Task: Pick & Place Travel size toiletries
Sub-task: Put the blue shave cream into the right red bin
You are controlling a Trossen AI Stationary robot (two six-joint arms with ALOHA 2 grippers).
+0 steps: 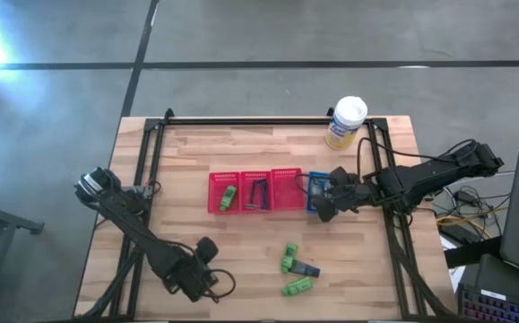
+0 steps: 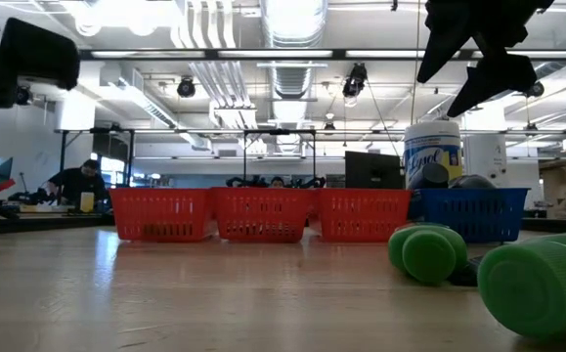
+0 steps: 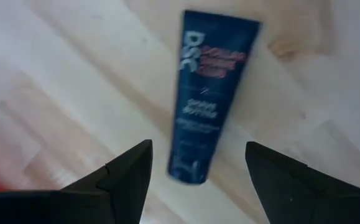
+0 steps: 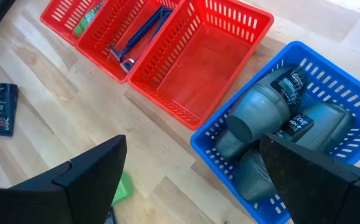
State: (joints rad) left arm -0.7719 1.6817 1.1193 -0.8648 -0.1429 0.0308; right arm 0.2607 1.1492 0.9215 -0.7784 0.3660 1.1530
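Observation:
A dark blue mini tube (image 3: 207, 93) lies flat on the wood, also seen in the right wrist view (image 4: 5, 109). My left gripper (image 3: 198, 148) hovers open above it near the table's near edge (image 1: 207, 248), one finger on either side and apart from it. My right gripper (image 4: 192, 140) hangs open over the near rim of the blue basket (image 1: 314, 190), which holds grey oval bottles (image 4: 260, 115). Two green tubes (image 1: 289, 257) (image 1: 297, 286) and a small dark item (image 1: 307, 269) lie on the table. Another green tube (image 1: 228, 197) and razors (image 1: 257, 193) rest in red baskets.
Three red baskets (image 1: 241, 175) stand in a row at mid-table, the third (image 4: 211, 59) empty, with the blue basket to their right. A white-and-yellow canister (image 1: 346, 121) stands at the far edge. The loose tubes and the small dark item lie between the baskets and the near edge. A person sits in the room beyond (image 2: 79, 181).

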